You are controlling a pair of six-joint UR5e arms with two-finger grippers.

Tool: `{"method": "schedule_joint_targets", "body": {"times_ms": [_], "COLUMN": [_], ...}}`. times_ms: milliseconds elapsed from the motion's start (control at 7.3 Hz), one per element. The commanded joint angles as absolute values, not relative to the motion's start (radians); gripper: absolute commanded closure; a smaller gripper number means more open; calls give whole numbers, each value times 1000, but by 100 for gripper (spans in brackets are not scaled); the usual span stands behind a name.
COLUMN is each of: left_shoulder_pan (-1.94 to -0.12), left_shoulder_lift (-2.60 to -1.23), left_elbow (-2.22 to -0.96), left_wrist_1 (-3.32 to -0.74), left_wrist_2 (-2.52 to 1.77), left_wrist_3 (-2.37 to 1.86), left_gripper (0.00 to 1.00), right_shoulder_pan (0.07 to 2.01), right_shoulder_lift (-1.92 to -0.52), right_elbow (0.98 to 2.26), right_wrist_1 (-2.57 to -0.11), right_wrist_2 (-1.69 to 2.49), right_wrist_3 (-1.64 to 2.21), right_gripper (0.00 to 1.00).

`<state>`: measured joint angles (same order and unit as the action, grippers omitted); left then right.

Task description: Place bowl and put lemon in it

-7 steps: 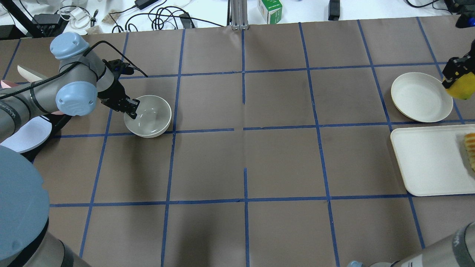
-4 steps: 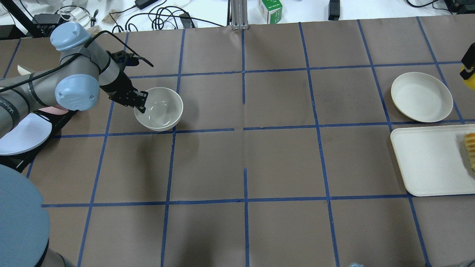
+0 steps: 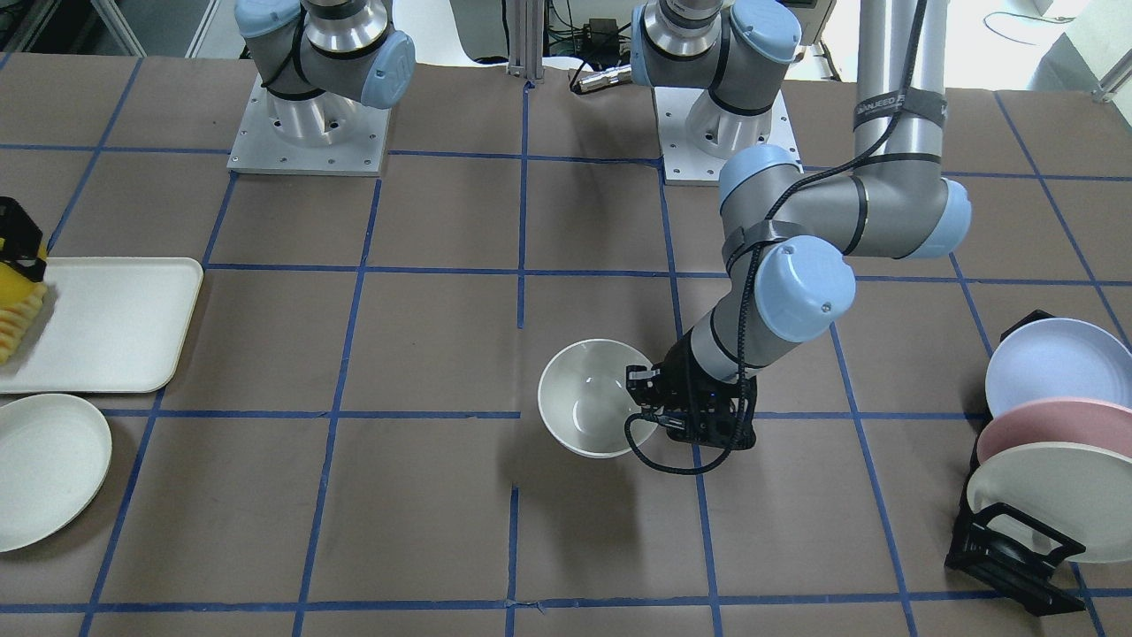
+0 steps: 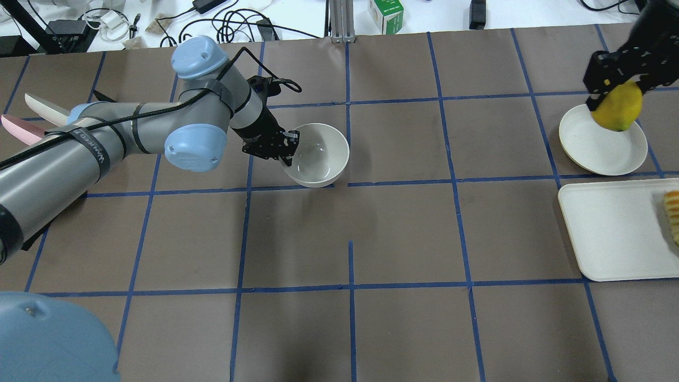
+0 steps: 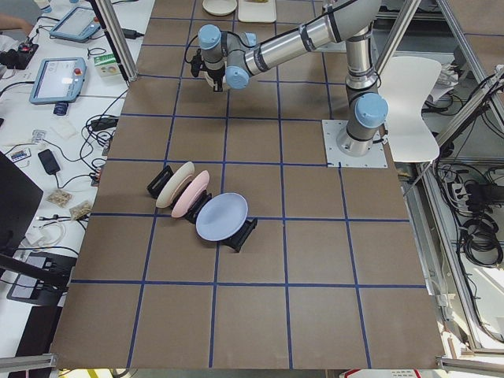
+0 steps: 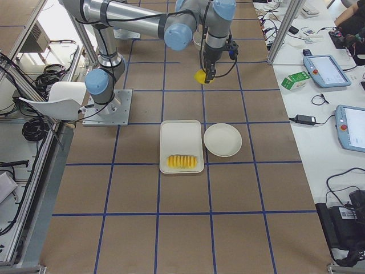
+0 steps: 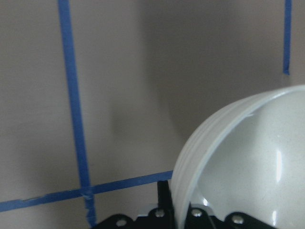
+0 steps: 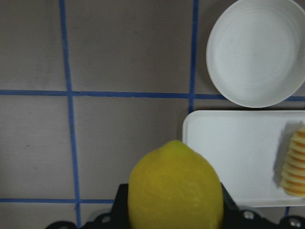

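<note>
The off-white bowl [image 4: 318, 154] is upright near the table's middle, just left of the centre tape line. It also shows in the front view [image 3: 591, 407] and the left wrist view [image 7: 248, 162]. My left gripper [image 4: 286, 150] is shut on the bowl's left rim, one finger inside and one outside. I cannot tell whether the bowl rests on the table. My right gripper [image 4: 618, 98] is shut on the yellow lemon [image 4: 618, 114] and holds it in the air at the far right. The lemon fills the lower part of the right wrist view [image 8: 175, 188].
A flat cream plate [image 4: 602, 139] lies at the far right under the lemon. A white tray [image 4: 615, 233] with ridged sliced food [image 4: 672, 212] lies in front of it. A black rack of pastel plates [image 3: 1044, 442] stands at the robot's left end.
My left arm has carried the bowl rightward from the left side toward the table's middle. My right gripper with the lemon has come back in from the right edge, above the plate.
</note>
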<state>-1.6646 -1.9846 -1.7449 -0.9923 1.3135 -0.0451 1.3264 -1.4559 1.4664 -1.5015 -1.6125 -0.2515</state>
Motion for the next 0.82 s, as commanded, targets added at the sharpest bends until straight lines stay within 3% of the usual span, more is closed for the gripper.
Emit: {"method": "schedule_joint_targets", "body": {"times_ms": [0, 548, 685], "left_shoulder_pan": [-1713, -1767, -1769], "left_shoulder_lift": [-2017, -2063, -2066], "left_elbow": [-1750, -1758, -1758], "left_wrist_1": [-965, -887, -888], "left_wrist_2": [1309, 1308, 1313], "left_wrist_3": [-69, -142, -123], "left_gripper": [100, 100, 48], "right_shoulder_pan": [1535, 1568, 1569], "right_shoulder_lift": [-1457, -1445, -1445], "right_elbow": [1462, 1465, 1466], "right_wrist_1": [-1496, -1525, -1537], "right_wrist_2": [-1560, -1563, -1559], "right_wrist_3": [75, 95, 95], "right_gripper": [100, 100, 100]}}
